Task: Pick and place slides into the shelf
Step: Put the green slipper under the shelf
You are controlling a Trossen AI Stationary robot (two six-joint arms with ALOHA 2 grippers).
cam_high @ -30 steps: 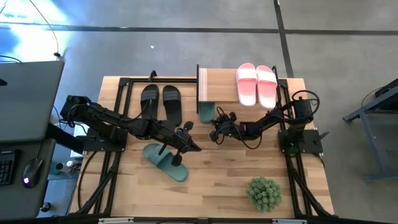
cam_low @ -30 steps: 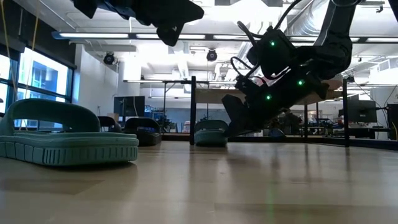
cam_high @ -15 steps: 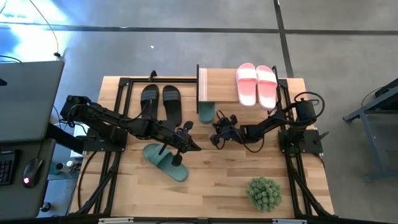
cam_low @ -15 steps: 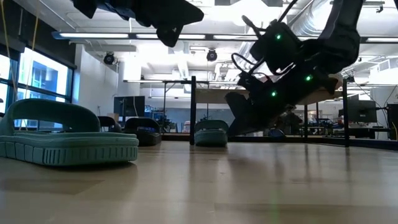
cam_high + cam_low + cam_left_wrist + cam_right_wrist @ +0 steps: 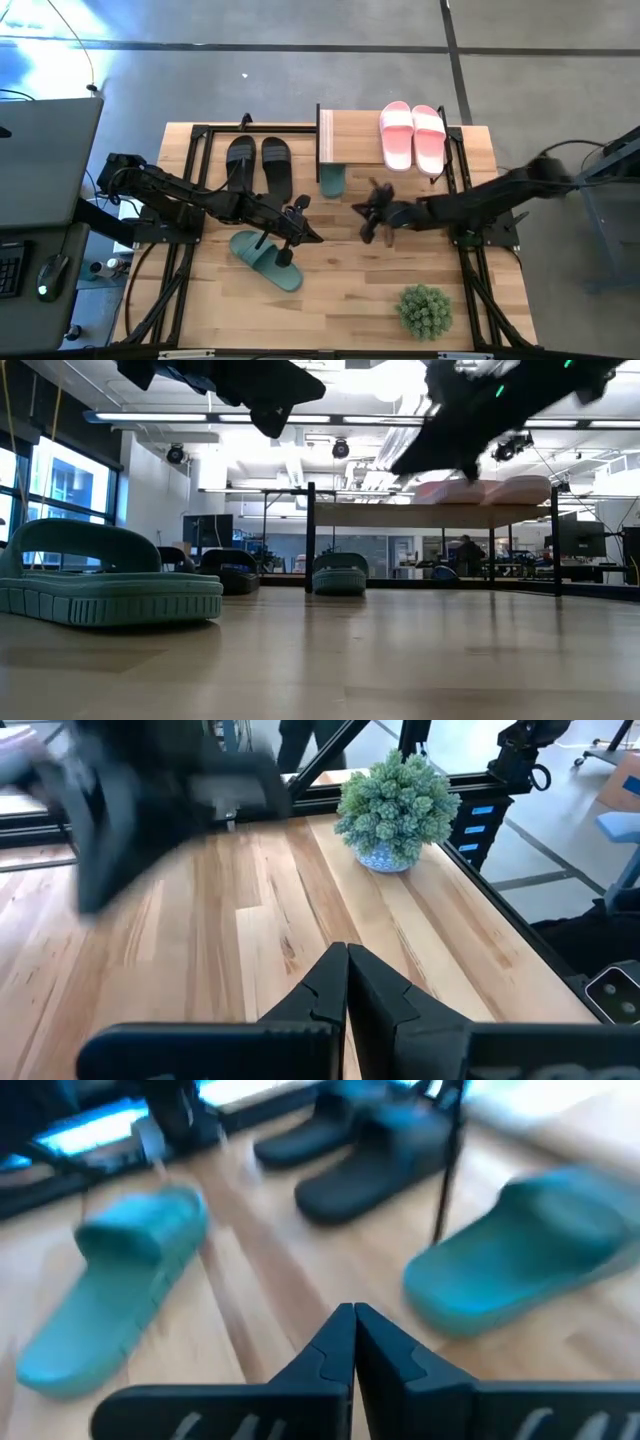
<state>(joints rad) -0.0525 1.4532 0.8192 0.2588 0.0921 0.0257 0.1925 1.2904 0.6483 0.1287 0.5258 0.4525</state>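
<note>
1. While both dark arms reach over the light wooden surface (image 5: 380, 290), the left end effector (image 5: 303, 228) hangs above the middle with its two fingers pressed together and nothing in them.
2. The right end effector (image 5: 368, 215) is up in the air just to the right of it. Its fingers touch at the tips too, and they hold nothing.
3. One dark green foam slide (image 5: 265, 260) lies flat on the surface, just under the left arm.
4. The other dark green foam slide (image 5: 332, 180) sits at the front edge of the small low shelf with the light wooden top board (image 5: 352, 135), partly tucked under it.
5. Two pale pink foam slides (image 5: 413, 135) lie side by side on top of the shelf board, at its right end.
6. Two black foam slides (image 5: 259, 165) lie side by side on the surface, to the left of the shelf.
7. A round green spiky plant (image 5: 424, 310) stands near the front right corner of the surface, well apart from the slides.
</note>
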